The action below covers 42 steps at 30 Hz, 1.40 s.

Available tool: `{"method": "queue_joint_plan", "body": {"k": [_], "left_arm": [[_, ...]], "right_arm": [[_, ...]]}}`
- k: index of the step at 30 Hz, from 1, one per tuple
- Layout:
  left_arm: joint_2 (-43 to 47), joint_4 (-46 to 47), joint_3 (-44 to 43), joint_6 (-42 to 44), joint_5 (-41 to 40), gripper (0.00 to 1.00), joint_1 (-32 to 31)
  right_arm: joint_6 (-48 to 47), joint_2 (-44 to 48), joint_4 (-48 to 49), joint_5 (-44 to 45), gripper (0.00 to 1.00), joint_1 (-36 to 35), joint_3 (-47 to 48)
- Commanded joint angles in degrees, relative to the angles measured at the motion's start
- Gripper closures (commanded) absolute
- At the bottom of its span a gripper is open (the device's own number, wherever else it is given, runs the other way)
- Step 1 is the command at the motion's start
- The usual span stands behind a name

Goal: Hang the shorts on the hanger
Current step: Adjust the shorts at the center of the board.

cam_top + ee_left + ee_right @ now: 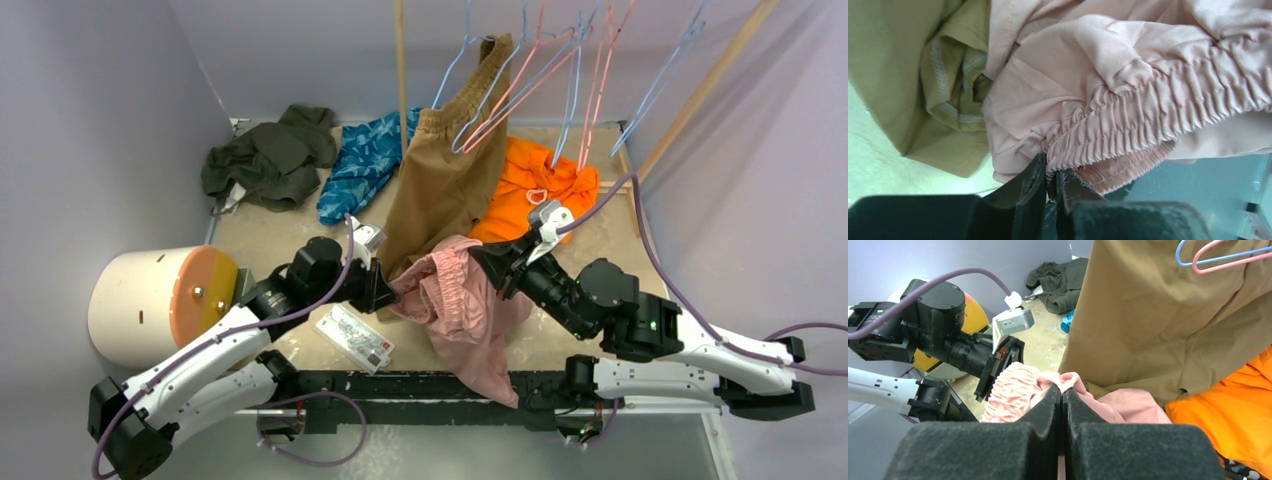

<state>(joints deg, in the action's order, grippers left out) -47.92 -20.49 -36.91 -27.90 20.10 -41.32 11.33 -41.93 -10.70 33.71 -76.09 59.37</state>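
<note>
Dusty-pink fabric, the shorts [458, 300] hang over the near edge of the surface [290, 235], slung between both arms. The left gripper's [1052, 172] fingers pinch the gathered waistband. The right gripper's [1063, 392] fingers are pressed together on a fold of the same fabric, likely to spread the waist for hanging.

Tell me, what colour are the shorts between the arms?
Dusty pink; the shorts show best in the left wrist view.

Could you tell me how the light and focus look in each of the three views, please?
Top external: even, soft light, the shorts clear, no glare. Left wrist: their waistband sharp, the table washed out pale, the left gripper's fingers dark and blurred. Right wrist: the right gripper's fingers blurred close up, the tan shorts sharp.
</note>
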Motion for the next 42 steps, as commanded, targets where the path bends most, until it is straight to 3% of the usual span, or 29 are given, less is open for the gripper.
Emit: {"method": "queue_joint_plan", "body": {"k": [1,4,6,8,11,16,20,25,29,33,42], "left_arm": [[2.49,0.58,-4.2,3.16,-6.31,1.0,-0.16],[4.19,-2.87,-8.47,4.67,-15.42,1.0,-0.12],[4.74,-6.62,-14.05,4.91,-25.56,1.0,-0.13],[4.39,-11.14,-19.43,4.64,-37.0,1.0,-0.16],[1.78,-18.3,-28.71,5.58,-50.14,1.0,-0.14],[-4.4,-26.8,-43.64,6.9,-59.32,1.0,-0.14],[-8.34,-28.62,-49.62,7.07,-63.71,1.0,-0.13],[-11.94,-27.81,-51.05,5.54,-67.08,1.0,-0.09],[-12.99,-25.32,-52.66,4.2,-68.21,1.0,-0.12],[-14.25,-23.75,-55.77,3.44,-68.52,1.0,-0.1],[-14.65,-23.43,-58.02,3.56,-67.5,1.0,-0.12]], "right_arm": [[0.73,0.64,4.44,0.09,1.0,0.06,-0.47],[1.72,-0.4,3.99,-0.49,0.97,0.01,-1.11],[2.74,-1.45,4.11,-0.74,0.6,0.03,-1.83],[4.07,-2.91,4.23,-0.09,0.3,0.06,-2.31],[5.72,-5.38,3.94,2.33,0.11,0.05,-1.81],[7.64,-6.88,4.95,3.72,0.1,-0.01,1.88],[7.15,-9.72,8.1,-9.82,0.14,0.02,4.52],[6.25,-19.86,9.21,-27.9,0.23,-1.39,7.57],[7.19,-25.63,14.09,-24.44,0.22,-3.79,5.59],[8.59,-32.45,17.2,-14.0,0.2,-4.79,6.35],[14.38,-47.13,14.52,0.27,0.16,-5.03,10.31]]}}
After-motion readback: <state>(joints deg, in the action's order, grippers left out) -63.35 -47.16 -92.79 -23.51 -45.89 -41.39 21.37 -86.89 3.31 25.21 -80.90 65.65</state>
